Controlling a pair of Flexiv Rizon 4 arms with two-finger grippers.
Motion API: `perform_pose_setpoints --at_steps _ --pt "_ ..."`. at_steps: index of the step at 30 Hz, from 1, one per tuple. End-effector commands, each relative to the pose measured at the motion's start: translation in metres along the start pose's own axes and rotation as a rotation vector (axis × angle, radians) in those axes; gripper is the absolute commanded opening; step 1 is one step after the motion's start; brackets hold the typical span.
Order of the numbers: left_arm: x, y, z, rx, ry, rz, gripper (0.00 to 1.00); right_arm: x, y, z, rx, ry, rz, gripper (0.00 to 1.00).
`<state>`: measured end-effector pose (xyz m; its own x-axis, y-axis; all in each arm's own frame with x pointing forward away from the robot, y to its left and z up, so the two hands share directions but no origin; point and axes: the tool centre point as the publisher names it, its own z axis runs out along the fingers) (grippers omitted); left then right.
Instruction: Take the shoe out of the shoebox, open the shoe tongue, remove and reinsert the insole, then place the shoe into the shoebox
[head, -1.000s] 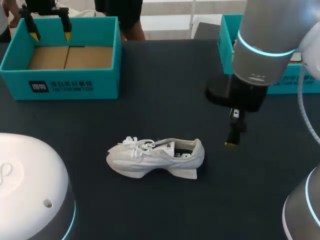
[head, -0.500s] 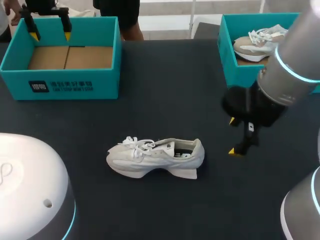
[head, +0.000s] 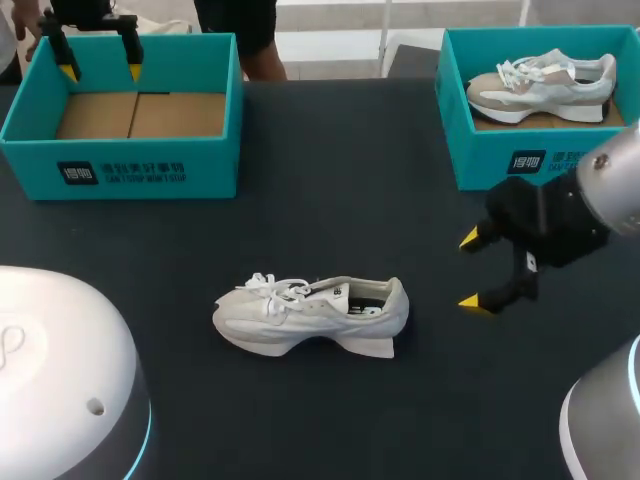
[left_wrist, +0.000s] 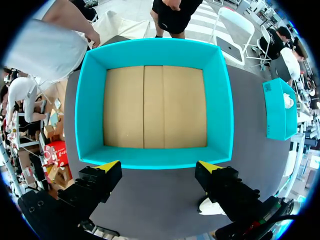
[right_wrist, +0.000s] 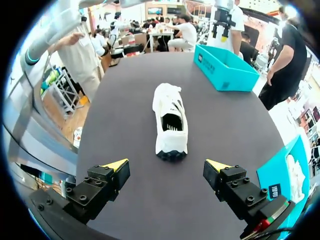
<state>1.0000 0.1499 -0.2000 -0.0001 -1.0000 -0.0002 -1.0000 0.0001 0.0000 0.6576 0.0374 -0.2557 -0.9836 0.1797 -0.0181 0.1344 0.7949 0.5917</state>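
The shoe (head: 310, 315) looks light and soft, so the wide-open, empty right pincer (head: 470, 270) could best pinch its stiffer heel.

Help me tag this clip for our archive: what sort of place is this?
Probably a robot test bench for shoe handling: a dark table with an empty teal shoebox, a second shoebox holding a sneaker, a white shoe lying loose, and the right gripper open beside it.
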Motion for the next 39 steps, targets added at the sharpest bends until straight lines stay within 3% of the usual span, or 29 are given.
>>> perform_pose_setpoints --at_steps 1,2,6,8,20,39 --pt "0.0 0.0 0.0 0.0 0.0 0.0 1.0 0.006 -0.015 0.013 -0.262 0.005 -0.003 1.0" --pt "0.0 0.0 0.0 0.0 0.0 0.0 1.0 0.007 -0.019 0.018 -0.307 0.019 -0.004 1.0" --pt "0.0 0.0 0.0 0.0 0.0 0.0 1.0 0.007 -0.036 0.033 -0.269 0.028 -0.072 1.0" --pt "0.0 0.0 0.0 0.0 0.0 0.0 1.0 0.004 -0.042 0.037 -0.311 0.023 -0.061 1.0" --pt "0.0 0.0 0.0 0.0 0.0 0.0 1.0 -0.023 -0.076 0.069 -0.331 -0.021 -0.113 1.0" --pt "0.0 0.0 0.0 0.0 0.0 0.0 1.0 -0.023 -0.076 0.069 -0.331 -0.021 -0.113 1.0"
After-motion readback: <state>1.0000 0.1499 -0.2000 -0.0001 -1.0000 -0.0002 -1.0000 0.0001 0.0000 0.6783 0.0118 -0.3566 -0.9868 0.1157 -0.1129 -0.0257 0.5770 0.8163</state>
